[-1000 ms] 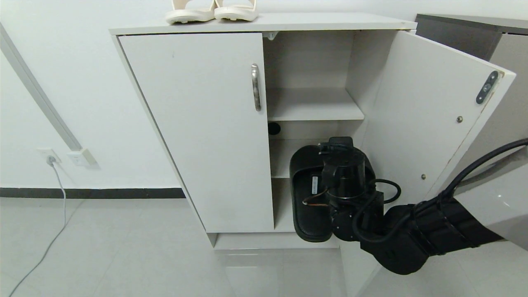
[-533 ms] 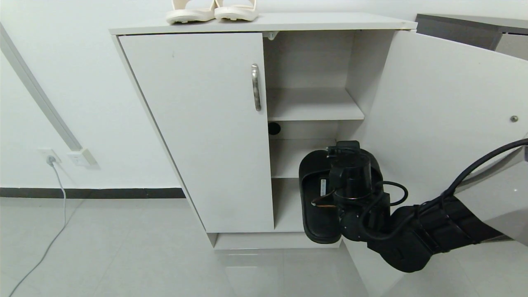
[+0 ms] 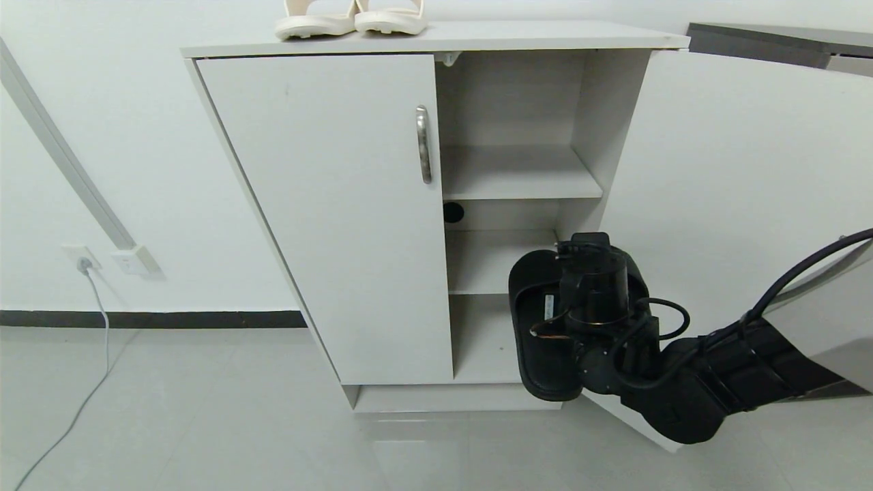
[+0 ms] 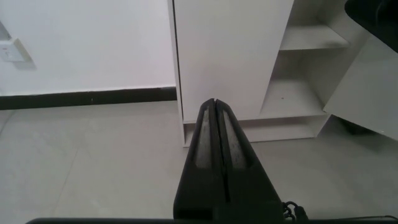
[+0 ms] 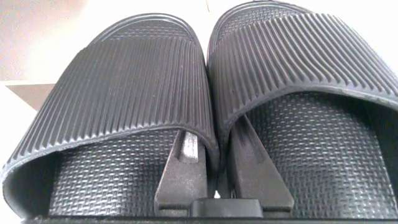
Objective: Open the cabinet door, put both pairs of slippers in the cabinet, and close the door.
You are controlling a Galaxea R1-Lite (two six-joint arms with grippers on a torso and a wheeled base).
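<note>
R gripper [image 5: 214,152] clamped on the inner strap edges of black slippers [image 3: 539,327], pair side by side, just in front of cabinet [image 3: 327,204] lower bay, right door [image 3: 723,164] open beside it. Cream slippers [image 3: 351,19] well above-left of it, on cab top. L gripper [image 4: 213,143] fingers pressed together, empty, over floor [image 4: 93,162].

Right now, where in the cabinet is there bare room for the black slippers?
All three shelves in the open half look bare: upper shelf, middle shelf, bottom shelf, each bordered by the closed left door and the right wall. Crowded: the right gripper with the black slippers fronts the lower opening.
</note>
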